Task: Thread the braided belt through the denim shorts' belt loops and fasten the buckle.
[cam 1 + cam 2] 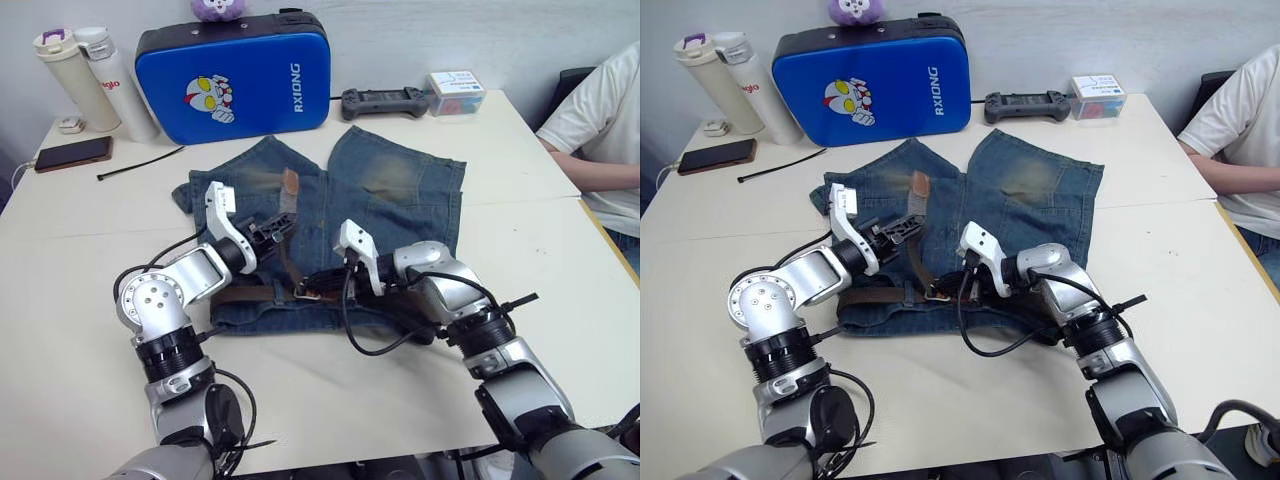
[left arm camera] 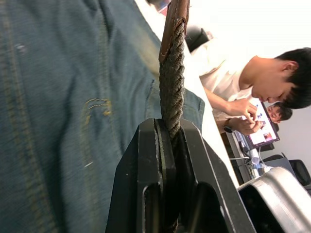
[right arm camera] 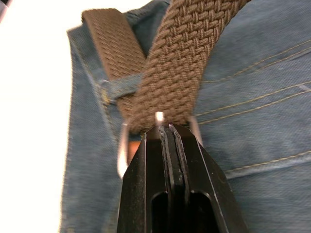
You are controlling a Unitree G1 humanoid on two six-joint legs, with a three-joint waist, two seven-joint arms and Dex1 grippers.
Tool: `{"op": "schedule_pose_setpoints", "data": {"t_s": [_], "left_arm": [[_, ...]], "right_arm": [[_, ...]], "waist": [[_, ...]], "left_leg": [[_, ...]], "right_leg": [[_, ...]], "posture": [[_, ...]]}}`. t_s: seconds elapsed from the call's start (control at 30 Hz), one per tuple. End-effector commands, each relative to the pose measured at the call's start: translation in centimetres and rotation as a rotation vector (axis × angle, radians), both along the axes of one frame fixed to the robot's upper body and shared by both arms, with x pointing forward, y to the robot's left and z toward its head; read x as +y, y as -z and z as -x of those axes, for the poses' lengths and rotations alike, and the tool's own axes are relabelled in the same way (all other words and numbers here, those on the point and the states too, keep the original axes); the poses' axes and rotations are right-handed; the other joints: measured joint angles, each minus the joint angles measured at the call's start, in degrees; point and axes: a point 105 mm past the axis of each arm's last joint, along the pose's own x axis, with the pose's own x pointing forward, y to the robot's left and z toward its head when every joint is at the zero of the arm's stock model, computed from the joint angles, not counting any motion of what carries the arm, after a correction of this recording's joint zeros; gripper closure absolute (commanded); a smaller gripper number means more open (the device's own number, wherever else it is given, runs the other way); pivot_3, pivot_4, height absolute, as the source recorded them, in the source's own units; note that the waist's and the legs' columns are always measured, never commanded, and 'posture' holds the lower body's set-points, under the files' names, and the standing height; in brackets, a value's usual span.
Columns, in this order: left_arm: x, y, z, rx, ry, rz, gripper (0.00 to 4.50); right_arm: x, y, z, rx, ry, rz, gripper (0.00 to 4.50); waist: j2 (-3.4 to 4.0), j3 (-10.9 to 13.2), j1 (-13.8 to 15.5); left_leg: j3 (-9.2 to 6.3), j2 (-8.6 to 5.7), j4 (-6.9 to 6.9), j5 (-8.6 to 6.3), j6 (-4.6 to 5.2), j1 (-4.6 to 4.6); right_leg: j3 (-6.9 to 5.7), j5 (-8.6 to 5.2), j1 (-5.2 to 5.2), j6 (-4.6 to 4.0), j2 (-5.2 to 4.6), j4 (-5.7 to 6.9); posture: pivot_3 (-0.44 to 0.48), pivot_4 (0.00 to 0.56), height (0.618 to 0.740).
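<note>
The denim shorts lie flat on the white table, waistband toward me. The braided belt runs along that waistband, and its free end rises over the shorts to a tan leather tip. My left gripper is shut on this free strap, which the left wrist view shows pinched between the fingers. My right gripper is shut on the buckle at the waistband's middle, where the strap passes through the silver frame. A belt loop crosses the strap just beyond it.
A blue hard case stands behind the shorts, with two bottles and a phone at the back left. A black tie lies near them. A controller and a small box sit at the back right. A person sits at the right.
</note>
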Motion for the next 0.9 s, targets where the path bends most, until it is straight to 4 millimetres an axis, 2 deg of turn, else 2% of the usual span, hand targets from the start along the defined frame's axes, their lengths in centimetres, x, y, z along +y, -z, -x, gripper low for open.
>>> {"op": "schedule_pose_setpoints", "data": {"t_s": [0.03,0.2,0.67,0.9], "left_arm": [[0.5,-1.0,0.7,-0.058,0.006,-0.003,4.50],[1.2,-0.6,0.8,-0.054,-0.011,-0.015,4.50],[1.0,-0.9,0.8,-0.065,-0.014,-0.012,4.50],[1.0,-0.8,0.8,-0.063,-0.014,-0.011,4.50]], "right_arm": [[0.2,-2.1,0.4,-0.001,-0.030,-0.077,4.41],[-0.2,-2.1,0.0,-0.010,-0.014,-0.060,4.41],[0.8,-0.1,-0.7,-0.004,0.005,-0.008,4.41],[1.7,-0.4,-0.3,-0.019,-0.033,-0.016,4.41]], "waist": [[0.00,0.0,0.0],[0.00,0.0,0.1],[0.00,0.0,0.0],[0.00,0.0,-0.1]], "left_leg": [[0.00,0.00,0.00,0.00,0.00,-0.01],[0.00,-0.01,0.01,0.00,0.00,-0.02],[0.00,0.00,0.01,0.00,0.00,-0.02],[0.01,0.01,0.00,0.00,0.00,-0.01]], "right_leg": [[0.00,0.00,0.00,0.00,0.00,0.00],[0.00,0.01,0.01,-0.01,-0.01,-0.02],[0.00,0.01,-0.01,-0.01,0.00,-0.01],[0.00,0.01,-0.01,-0.02,0.01,0.00]], "posture": [[0.000,0.150,0.740],[0.000,0.150,0.740],[0.000,0.150,0.740],[0.000,0.150,0.740]]}}
